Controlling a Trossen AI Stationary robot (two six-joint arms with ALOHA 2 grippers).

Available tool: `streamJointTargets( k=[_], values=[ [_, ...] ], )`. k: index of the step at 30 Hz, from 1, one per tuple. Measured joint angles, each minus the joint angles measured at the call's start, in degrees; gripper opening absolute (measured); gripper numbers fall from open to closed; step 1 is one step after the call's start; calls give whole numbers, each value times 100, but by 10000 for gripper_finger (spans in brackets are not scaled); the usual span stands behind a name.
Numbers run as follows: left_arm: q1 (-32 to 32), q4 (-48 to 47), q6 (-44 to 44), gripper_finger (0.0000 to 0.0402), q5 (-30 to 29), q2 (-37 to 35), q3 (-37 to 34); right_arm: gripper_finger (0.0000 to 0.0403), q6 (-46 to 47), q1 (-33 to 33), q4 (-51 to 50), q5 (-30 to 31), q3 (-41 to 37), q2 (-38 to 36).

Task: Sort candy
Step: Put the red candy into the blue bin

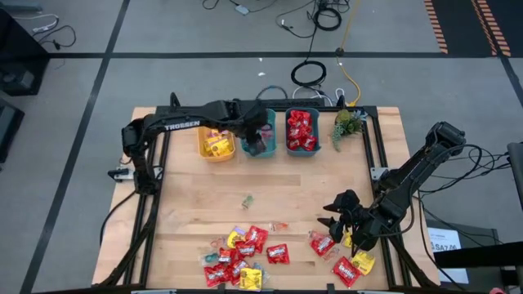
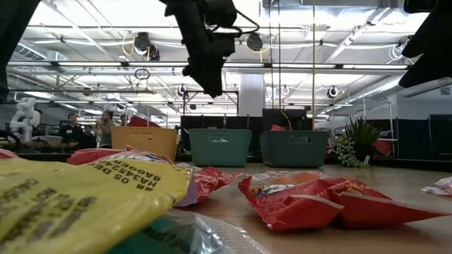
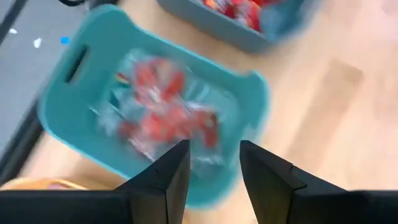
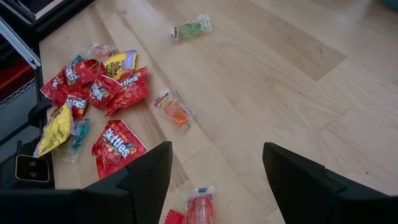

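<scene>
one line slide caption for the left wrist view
Left gripper open above the middle teal bin of clear-wrapped candies.

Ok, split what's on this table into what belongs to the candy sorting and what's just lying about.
Part of the job:
- loose candy near the table's front edge
- yellow bin
- middle teal bin, left gripper open above it
- teal bin of red packets
- right gripper, open over the loose packets

Lying about:
- small green plant
</scene>
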Motion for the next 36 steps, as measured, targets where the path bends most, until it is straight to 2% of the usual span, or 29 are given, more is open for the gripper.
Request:
streamJointTargets(
  k=[6,11,19,28,32,36],
  values=[
    [-809,35,-221,151,0,-7,-26,242,0,0,41,-7,2,0],
    [-1455,34,-817,151,-3,-78,-443,242,-1,0,58,-4,2,0],
    [-2685,179,-2238,151,-46,-466,-1096,242,-2,2,77,-7,2,0],
    [-3787,211,-3957,151,-435,-458,-1198,242,-39,2,100,-9,2,0],
    [-4101,300,-3749,151,-455,-438,-1198,242,-45,2,107,-110,2,0],
    [-4435,787,-2644,151,-422,-326,-1200,242,-46,2,102,-506,2,0]
  ],
)
